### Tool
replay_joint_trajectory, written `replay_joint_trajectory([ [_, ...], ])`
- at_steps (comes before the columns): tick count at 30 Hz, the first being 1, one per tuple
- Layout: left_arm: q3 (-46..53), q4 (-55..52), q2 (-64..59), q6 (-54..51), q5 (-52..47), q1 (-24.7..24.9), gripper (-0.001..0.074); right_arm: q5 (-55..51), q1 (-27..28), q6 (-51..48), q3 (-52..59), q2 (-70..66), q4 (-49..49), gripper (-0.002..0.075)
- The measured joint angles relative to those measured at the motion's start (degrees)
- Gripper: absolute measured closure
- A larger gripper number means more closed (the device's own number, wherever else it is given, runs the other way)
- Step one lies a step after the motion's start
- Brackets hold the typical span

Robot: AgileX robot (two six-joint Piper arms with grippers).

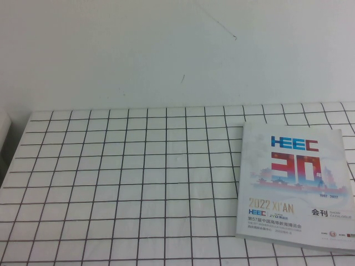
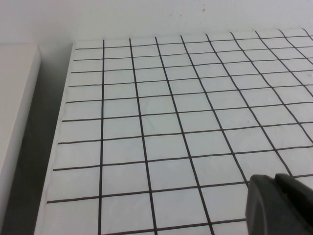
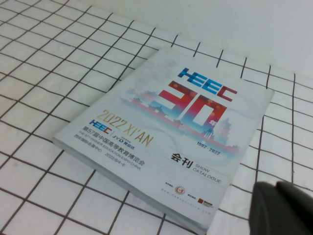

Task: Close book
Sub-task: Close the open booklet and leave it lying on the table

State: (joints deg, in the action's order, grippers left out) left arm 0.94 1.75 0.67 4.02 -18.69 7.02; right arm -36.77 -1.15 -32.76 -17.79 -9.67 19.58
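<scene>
The left gripper shows as a dark shape over the grid-patterned tablecloth; whether it is released or clenched cannot be told. The right gripper hovers near the HEEC catalogue, and its grip is equally unclear. The catalogue lies closed and flat, front cover up, on the table's right side.

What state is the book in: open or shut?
Shut: the book lies flat, front cover up. Left gripper is over checked cloth; right gripper near the book.

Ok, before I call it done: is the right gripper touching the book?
Apart. The right wrist view shows checked cloth between the right gripper and the book. The left gripper hangs over cloth elsewhere.
</scene>
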Motion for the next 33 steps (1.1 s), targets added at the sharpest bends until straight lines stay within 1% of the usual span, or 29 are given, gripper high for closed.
replay_joint_trajectory([
  [4, 0.0, 0.0, 0.0, -0.1, -0.1, 0.0, 0.0738, 1.9, 0.1, 0.0, 3.1, 1.2, 0.4, 0.0729],
  [7, 0.0, -0.1, 0.0, -0.1, -0.1, 0.0, 0.0738, 4.0, 0.1, 1.4, 6.8, 3.1, -2.3, 0.0729],
  [10, 0.0, -0.1, 0.0, 0.1, -0.2, 0.0, 0.0738, 7.6, 0.1, 6.3, 10.3, 5.9, -6.9, 0.0729],
  [14, 0.0, -0.1, 0.0, 0.1, -0.2, 0.0, 0.0738, 14.6, 0.1, 17.3, 14.8, 9.6, -15.1, 0.0729],
  [17, 0.0, -0.1, 0.0, 0.1, -0.2, 0.0, 0.0738, 19.5, 0.1, 22.2, 18.6, 10.3, -18.8, 0.0729],
  [22, 0.0, -0.2, 0.0, 0.1, -0.2, 0.0, 0.0738, 18.6, 0.1, 23.6, 19.3, 10.3, -20.7, 0.0729],
  [33, 0.0, -0.2, 0.0, 0.1, -0.2, 0.0, 0.0738, 17.8, 0.1, 24.1, 19.2, 10.3, -21.1, 0.0729],
])
